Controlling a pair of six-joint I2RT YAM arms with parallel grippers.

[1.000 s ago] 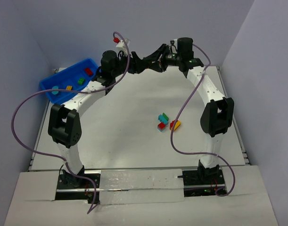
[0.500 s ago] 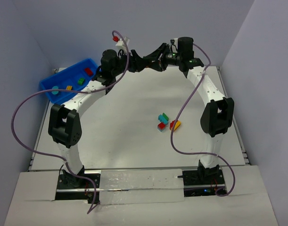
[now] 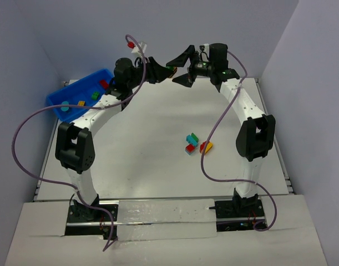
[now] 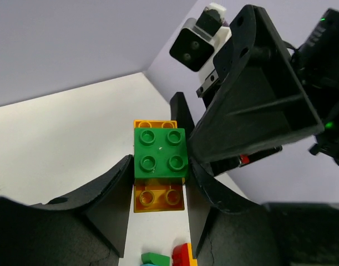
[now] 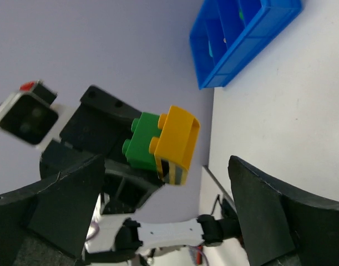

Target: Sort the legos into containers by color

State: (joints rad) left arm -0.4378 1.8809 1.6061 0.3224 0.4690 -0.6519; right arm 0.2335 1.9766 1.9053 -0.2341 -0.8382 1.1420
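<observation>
High above the far end of the desk (image 3: 158,122), the 2 arms meet hand to hand. The left hand (image 4: 160,166) is clenched on a green brick (image 4: 160,152), its 2 black fingers pressing the brick's sides; a yellow brick (image 4: 158,199) is stuck to the green one's underside. The right hand (image 3: 178,71) is released, its fingers spread wide and standing either side of the stack without touching it. From the left wrist view, one right finger crowds in just beside the left hand's own finger, so the space around the stack is tight.

Well apart, at the desk's far left corner, lies the blue bin (image 3: 54,98), with a red, a green, a yellow and a teal brick spread along it. A loose cluster of legos (image 3: 196,143) sits on the open desk toward the right arm: teal, green, red and yellow pieces touching or nearly so. Purple cables (image 3: 25,127) loop out from both arms over the desk edges.
</observation>
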